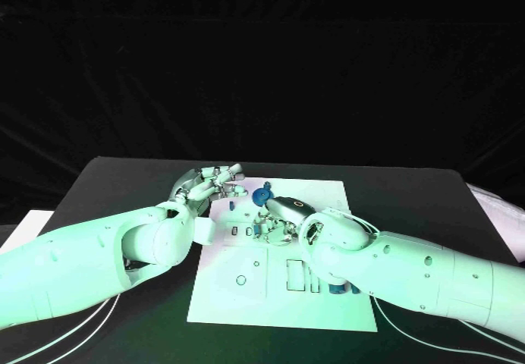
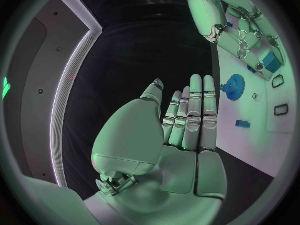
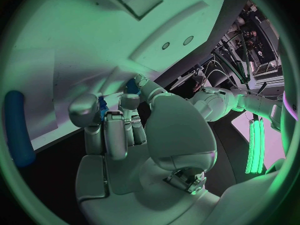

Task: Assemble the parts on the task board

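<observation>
One small blue part (image 3: 102,106) pinched in right hand (image 1: 280,221) fingers, left hand (image 2: 187,120) open.

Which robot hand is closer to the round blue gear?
Right, by a little. The right hand is just beside the blue gear on the task board; the left hand hovers at the board's far-left corner.

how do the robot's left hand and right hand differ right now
The left hand has its fingers straight and apart, holding nothing; the right hand has fingers curled onto a small blue part. The left hand sits at the task board's far left edge; the right hand is over its middle. Both are silver.
</observation>
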Action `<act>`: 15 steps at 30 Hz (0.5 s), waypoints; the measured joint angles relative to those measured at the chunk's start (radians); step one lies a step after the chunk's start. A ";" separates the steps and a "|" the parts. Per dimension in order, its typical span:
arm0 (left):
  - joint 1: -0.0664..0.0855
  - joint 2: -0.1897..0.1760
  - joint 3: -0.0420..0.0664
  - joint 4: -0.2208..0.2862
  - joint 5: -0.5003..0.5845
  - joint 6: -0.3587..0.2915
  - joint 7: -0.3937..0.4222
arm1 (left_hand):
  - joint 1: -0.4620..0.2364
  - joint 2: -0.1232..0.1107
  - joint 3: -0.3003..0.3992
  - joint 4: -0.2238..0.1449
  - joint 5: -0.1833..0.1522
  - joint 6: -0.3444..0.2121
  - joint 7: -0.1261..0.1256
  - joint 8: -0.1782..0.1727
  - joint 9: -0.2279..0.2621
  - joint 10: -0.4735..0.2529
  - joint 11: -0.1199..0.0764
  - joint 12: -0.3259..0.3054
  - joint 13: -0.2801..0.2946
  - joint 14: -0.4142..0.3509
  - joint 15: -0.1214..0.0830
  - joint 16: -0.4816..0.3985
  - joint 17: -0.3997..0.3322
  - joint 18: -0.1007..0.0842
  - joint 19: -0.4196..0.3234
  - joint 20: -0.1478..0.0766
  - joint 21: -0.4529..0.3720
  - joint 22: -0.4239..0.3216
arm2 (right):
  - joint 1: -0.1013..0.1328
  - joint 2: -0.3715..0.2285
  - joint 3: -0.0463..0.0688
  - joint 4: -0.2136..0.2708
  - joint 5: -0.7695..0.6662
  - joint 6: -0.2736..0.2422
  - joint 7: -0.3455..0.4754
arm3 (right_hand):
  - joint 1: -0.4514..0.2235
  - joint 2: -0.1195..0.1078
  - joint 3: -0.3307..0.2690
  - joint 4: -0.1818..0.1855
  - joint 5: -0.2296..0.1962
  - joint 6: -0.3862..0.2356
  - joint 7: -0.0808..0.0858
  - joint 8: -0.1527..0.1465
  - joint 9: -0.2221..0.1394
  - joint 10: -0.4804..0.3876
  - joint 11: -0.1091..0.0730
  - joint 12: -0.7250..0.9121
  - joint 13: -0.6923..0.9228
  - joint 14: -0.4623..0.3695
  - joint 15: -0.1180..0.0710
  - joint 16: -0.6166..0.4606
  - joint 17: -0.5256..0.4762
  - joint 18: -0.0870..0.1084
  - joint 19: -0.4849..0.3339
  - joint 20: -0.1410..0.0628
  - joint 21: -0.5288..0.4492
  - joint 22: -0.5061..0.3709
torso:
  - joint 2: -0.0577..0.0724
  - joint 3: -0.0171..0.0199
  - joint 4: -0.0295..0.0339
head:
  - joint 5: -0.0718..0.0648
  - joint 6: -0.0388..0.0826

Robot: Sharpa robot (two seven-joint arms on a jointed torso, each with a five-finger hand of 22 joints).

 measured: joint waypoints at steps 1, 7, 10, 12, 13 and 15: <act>0.000 0.000 0.000 0.000 0.000 0.000 0.000 | 0.000 0.000 0.000 0.000 0.000 0.000 0.000 0.000 0.000 0.000 0.000 0.000 0.000 0.000 0.000 0.000 0.001 0.000 0.000 0.000 0.000 0.000 | 0.000 0.000 0.000 0.000 -0.001 0.000 0.000 | -0.004 -0.004 -0.007 0.001 0.004 -0.006 0.001 -0.002 0.000 -0.002 0.001 -0.005 -0.004 0.000 0.000 -0.001 0.000 0.000 -0.003 0.003 -0.001 -0.002 | 0.000 0.0001 0.0000 | 0.000 0.000; 0.000 0.000 0.000 0.000 0.000 0.001 0.000 | 0.000 0.000 0.000 0.000 0.000 0.000 0.000 0.000 0.000 0.000 0.000 0.000 0.000 0.000 0.000 0.000 0.001 0.000 0.000 0.000 0.000 0.000 | -0.003 -0.001 -0.001 0.002 -0.005 -0.004 0.001 | -0.021 -0.021 -0.053 0.012 0.005 -0.061 0.012 -0.031 -0.012 -0.040 0.014 -0.046 -0.044 -0.004 0.011 -0.010 0.000 0.000 -0.008 0.009 -0.013 -0.020 | 0.000 -0.0006 0.0000 | -0.001 0.001; 0.000 0.000 0.000 0.000 0.000 0.001 -0.001 | 0.000 0.000 0.000 0.000 0.000 0.000 0.000 0.000 0.000 0.000 0.000 0.000 0.000 0.000 0.000 0.000 0.001 0.000 0.000 0.000 0.000 0.000 | -0.004 -0.001 -0.003 0.003 -0.006 -0.012 0.001 | -0.025 -0.025 -0.072 0.018 0.005 -0.084 0.018 -0.041 -0.017 -0.058 0.019 -0.065 -0.064 0.000 0.015 -0.012 0.000 0.000 -0.012 0.012 -0.018 -0.024 | 0.000 -0.0010 0.0006 | -0.002 0.001; 0.000 0.000 0.000 0.000 0.000 0.001 -0.001 | 0.000 0.000 0.000 0.000 0.000 0.000 0.000 0.000 0.000 0.000 0.000 0.000 0.000 0.000 0.000 0.000 0.001 0.000 0.000 0.000 0.000 0.000 | -0.006 -0.002 -0.004 0.004 -0.006 -0.022 0.000 | -0.025 -0.025 -0.082 0.023 0.005 -0.091 0.023 -0.041 -0.019 -0.064 0.023 -0.072 -0.073 -0.004 0.018 -0.013 0.000 0.000 -0.012 0.012 -0.019 -0.027 | 0.000 -0.0012 0.0011 | -0.003 0.001; 0.000 0.000 0.000 0.000 0.000 0.001 -0.001 | 0.000 0.000 0.000 0.000 0.000 0.000 0.000 0.000 0.000 0.000 0.000 0.000 0.000 0.000 0.000 0.000 0.001 0.000 0.000 0.000 0.000 0.000 | -0.006 -0.003 -0.004 0.004 -0.006 -0.023 0.000 | -0.025 -0.025 -0.087 0.024 0.005 -0.095 0.023 -0.041 -0.019 -0.069 0.024 -0.075 -0.076 -0.004 0.018 -0.016 0.000 0.000 -0.012 0.012 -0.019 -0.028 | 0.000 -0.0012 0.0011 | -0.003 0.001; 0.000 0.000 0.000 0.000 0.000 0.001 -0.001 | 0.000 0.000 0.000 0.000 0.000 0.000 0.000 0.000 0.000 0.000 0.000 0.000 0.000 0.000 0.000 0.000 0.001 0.000 0.000 0.000 0.000 0.000 | -0.010 -0.005 -0.005 0.007 -0.006 -0.035 -0.001 | -0.024 -0.025 -0.100 0.028 0.015 -0.104 0.025 -0.047 -0.021 -0.081 0.027 -0.084 -0.086 -0.002 0.020 -0.019 0.000 0.000 -0.016 0.016 -0.024 -0.033 | 0.000 -0.0012 0.0012 | -0.003 0.001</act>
